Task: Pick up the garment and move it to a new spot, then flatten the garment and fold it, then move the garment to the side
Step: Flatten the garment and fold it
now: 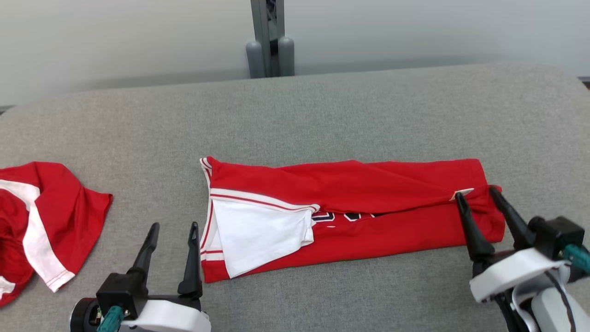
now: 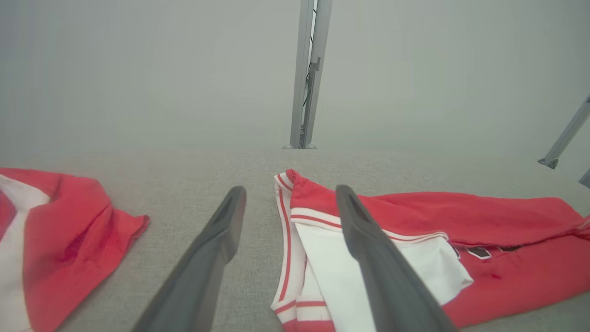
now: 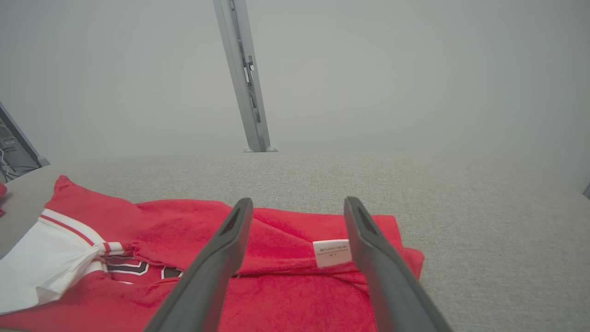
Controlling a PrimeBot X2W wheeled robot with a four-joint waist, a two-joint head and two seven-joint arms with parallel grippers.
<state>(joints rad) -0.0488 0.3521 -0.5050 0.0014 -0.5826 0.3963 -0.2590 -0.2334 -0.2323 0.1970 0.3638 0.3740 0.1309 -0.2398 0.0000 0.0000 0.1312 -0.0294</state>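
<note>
The red garment (image 1: 368,198) lies folded long on the grey table (image 1: 322,110), the left gripper (image 1: 174,226) spread wide just off its white end, the right gripper (image 1: 475,192) equally wide over its tagged end (probably set for another fold).

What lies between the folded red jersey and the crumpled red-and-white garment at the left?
Head view: bare grey fabric surface, and the left gripper standing there, jaws open.

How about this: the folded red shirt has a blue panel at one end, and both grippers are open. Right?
Not quite. The head view shows the panel on the folded red shirt is white, not blue. The left gripper and right gripper are both open.
</note>
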